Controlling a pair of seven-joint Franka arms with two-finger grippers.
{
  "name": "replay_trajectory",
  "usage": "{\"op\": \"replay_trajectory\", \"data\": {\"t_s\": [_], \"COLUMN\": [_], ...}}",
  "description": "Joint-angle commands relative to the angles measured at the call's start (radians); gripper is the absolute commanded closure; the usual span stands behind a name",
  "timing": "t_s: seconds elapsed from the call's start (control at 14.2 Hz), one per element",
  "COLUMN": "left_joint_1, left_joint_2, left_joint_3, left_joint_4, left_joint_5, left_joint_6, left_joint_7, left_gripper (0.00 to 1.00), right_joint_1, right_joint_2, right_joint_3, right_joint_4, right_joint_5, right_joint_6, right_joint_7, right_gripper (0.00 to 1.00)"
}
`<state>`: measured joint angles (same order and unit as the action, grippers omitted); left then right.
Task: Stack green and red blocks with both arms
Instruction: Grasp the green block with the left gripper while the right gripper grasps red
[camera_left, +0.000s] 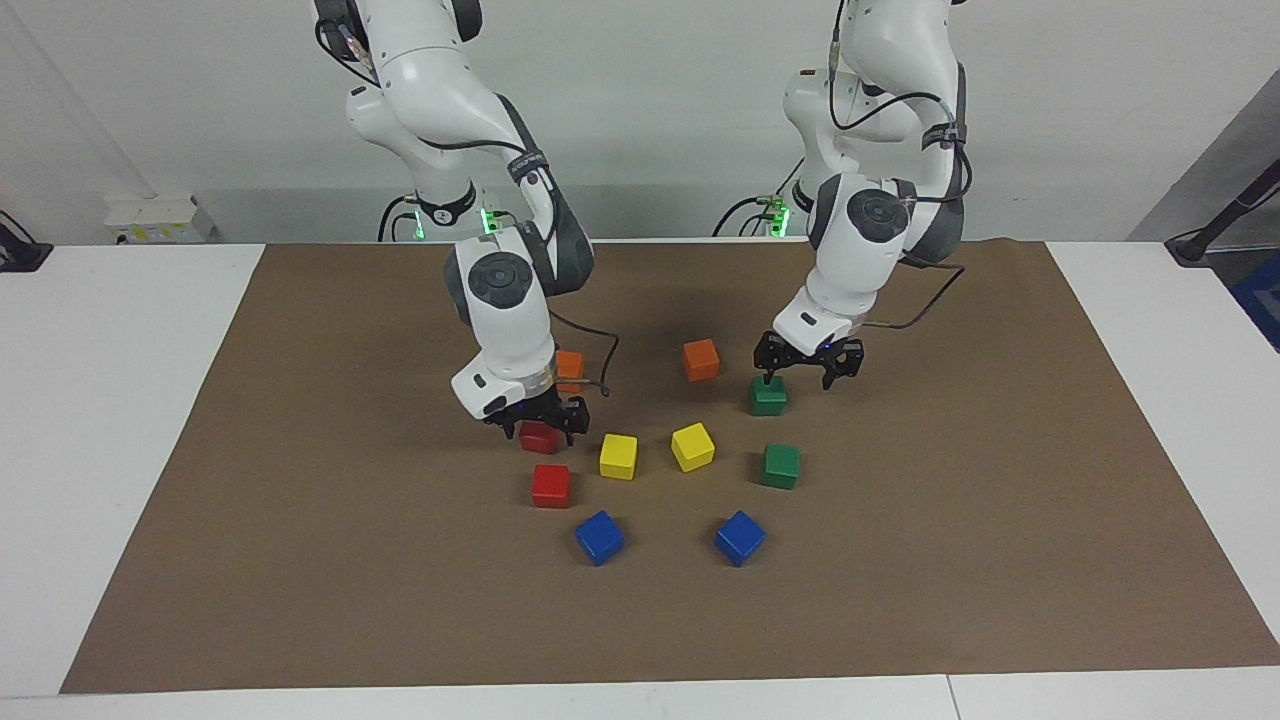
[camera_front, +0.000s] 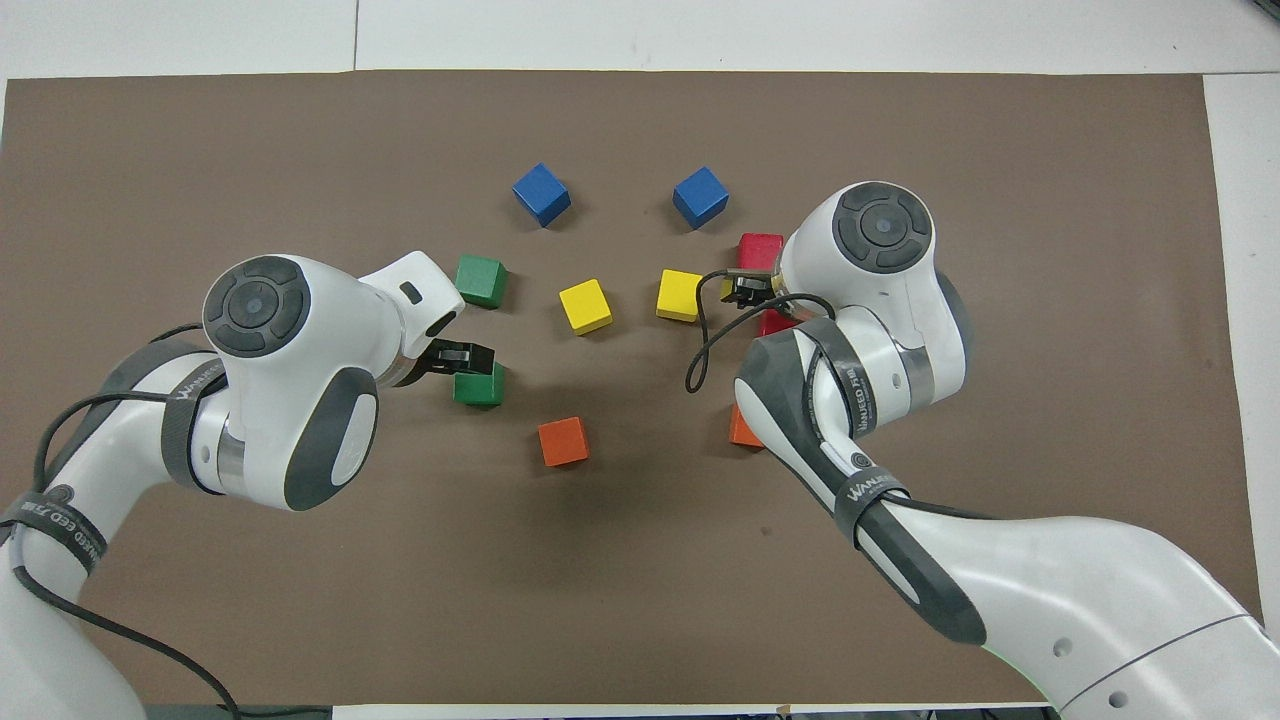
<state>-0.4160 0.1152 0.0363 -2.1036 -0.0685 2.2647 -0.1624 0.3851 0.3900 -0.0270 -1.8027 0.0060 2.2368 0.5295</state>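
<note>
Meanwhile, right gripper (camera_left: 538, 418) hovers above a red block (camera_left: 538, 437), left gripper (camera_left: 796, 366) over a green block (camera_left: 768, 396), both spread; 2 yellow cubes (camera_left: 618, 456) between.

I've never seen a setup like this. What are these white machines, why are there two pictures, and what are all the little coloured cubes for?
These are two jointed robot arms, each ending in a small black two-finger claw. One picture faces them across the table; the other looks down from above their end. On a brown mat lie pairs of cubes: red, green, yellow, blue, orange. The job is stacking the reds and greens. The right gripper is still above the red cube nearer the robots, open. The left gripper hangs open just above the green cube nearer the robots. Nothing is lifted or stacked yet.
</note>
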Motion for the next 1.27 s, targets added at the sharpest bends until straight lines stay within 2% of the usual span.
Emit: {"op": "replay_trajectory", "data": {"t_s": [0.0,0.21,0.63,0.7,0.77,0.85,0.99,1.13,1.2], "left_joint_1": [-0.026,-0.053,-0.081,-0.081,-0.081,-0.081,-0.083,-0.093,-0.093], "left_joint_2": [0.03,0.055,0.087,0.087,0.087,0.089,0.095,0.098,0.1], "left_joint_3": [0.011,0.013,0.014,0.014,0.013,0.013,0.013,0.013,0.013], "left_joint_4": [0.007,0.005,-0.003,-0.006,-0.012,-0.015,-0.015,-0.021,-0.03], "left_joint_5": [-0.008,-0.008,-0.001,-0.001,-0.001,-0.001,-0.001,-0.001,-0.001], "left_joint_6": [0.042,0.065,0.065,0.064,0.064,0.065,0.067,0.072,0.085], "left_joint_7": [-0.044,-0.085,-0.088,-0.088,-0.089,-0.094,-0.098,-0.1,-0.104], "left_gripper": [0.0,0.0,0.0,0.0,0.0,0.0,0.0,0.0,0.0], "right_joint_1": [-0.011,-0.011,-0.015,-0.015,-0.012,-0.009,-0.038,-0.136,-0.181], "right_joint_2": [-0.02,-0.029,-0.046,-0.049,-0.052,-0.056,-0.071,-0.068,-0.066], "right_joint_3": [0.007,0.007,0.009,0.009,0.007,0.007,0.001,0.002,0.001], "right_joint_4": [-0.01,-0.033,-0.124,-0.138,-0.135,-0.132,-0.071,0.043,0.071], "right_joint_5": [-0.021,-0.021,-0.021,-0.021,-0.021,-0.021,-0.021,-0.02,-0.02], "right_joint_6": [-0.017,-0.014,0.079,0.093,0.078,0.066,-0.017,-0.145,-0.167], "right_joint_7": [0.006,0.007,0.003,0.003,0.003,0.001,-0.049,-0.226,-0.323], "right_gripper": [0.0,0.0,0.0,0.13,0.75,1.0,1.0,1.0,1.0]}}
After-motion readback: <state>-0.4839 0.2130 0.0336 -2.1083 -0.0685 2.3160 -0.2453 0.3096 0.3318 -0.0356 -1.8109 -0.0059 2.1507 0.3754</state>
